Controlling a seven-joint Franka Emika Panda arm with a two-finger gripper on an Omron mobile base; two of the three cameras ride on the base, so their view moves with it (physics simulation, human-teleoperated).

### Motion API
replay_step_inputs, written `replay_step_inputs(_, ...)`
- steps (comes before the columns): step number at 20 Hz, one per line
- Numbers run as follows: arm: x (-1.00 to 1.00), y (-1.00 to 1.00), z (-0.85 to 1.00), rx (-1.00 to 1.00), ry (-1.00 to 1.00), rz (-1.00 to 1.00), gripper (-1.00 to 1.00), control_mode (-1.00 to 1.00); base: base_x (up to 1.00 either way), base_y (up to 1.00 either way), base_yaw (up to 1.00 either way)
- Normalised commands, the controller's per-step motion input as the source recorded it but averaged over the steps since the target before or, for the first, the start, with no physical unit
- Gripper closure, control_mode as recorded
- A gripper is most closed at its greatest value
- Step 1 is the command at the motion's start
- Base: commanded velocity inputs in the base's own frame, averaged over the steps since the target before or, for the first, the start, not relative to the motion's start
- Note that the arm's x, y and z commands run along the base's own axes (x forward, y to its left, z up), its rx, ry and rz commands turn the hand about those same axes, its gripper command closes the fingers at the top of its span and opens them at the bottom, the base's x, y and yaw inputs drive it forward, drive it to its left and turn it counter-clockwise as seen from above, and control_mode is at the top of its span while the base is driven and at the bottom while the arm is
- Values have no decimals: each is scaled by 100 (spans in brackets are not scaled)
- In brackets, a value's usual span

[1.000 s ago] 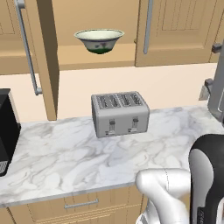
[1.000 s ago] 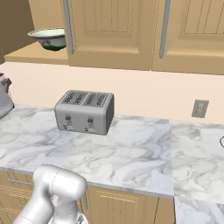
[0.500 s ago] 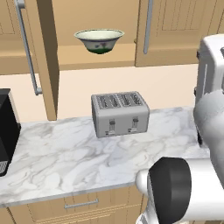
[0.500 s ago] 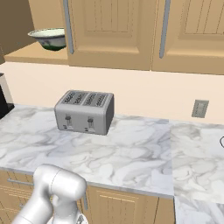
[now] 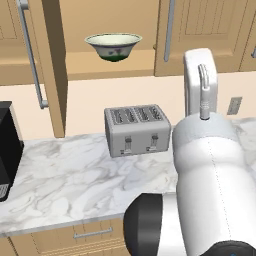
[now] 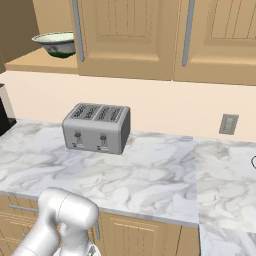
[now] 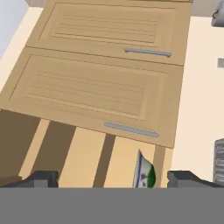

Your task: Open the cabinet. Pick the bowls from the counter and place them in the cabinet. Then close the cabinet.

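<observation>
Since the earlier pictures, the arm has been swung from the right edge of the left base view into its middle, where it now stands in front of the marbled desk [image 5: 65,180]; the toaster [image 5: 137,130] and the cream bowl [image 5: 113,46] have kept their places. The cream bowl is seen on the shelf of the cabinet [image 5: 100,65], upright, its mouth turned up and its green foot down; its left door [image 5: 52,65] is swung out and seen edge-on, its long silver handle running vertically.

In the hand view the tool [image 7: 112,178] is held wide and empty, its tips well apart, looking at the closed panelled doors [image 7: 94,89] with the bowl [image 7: 144,173] low between the tips; because the hand is rolled, the bar handles [image 7: 131,130] lie across that picture.

One bowl is judged to be stowed, and the second, brown-rimmed one cannot be found with certainty. The step in hand is judged to be the moving over to close the cabinet. For the next move, the tool would have to be brought to the open left door before closing it.
</observation>
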Motion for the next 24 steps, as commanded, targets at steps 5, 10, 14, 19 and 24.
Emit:
replay_step_inputs(5, 0, 59, -30, 7, 0, -5, -100, -100, 0, 0, 0)
replay_step_inputs(10, 0, 69, -35, 7, 0, -8, -100, -100, 0, 0, 0)
replay_step_inputs(14, 8, 84, -29, 2, 0, -9, -100, -100, 0, 0, 0)
replay_step_inputs(19, 25, 90, -9, 0, -1, -10, -100, -100, 0, 0, 0)
replay_step_inputs(24, 40, 74, -1, -4, 4, -5, -100, -100, 0, 0, 0)
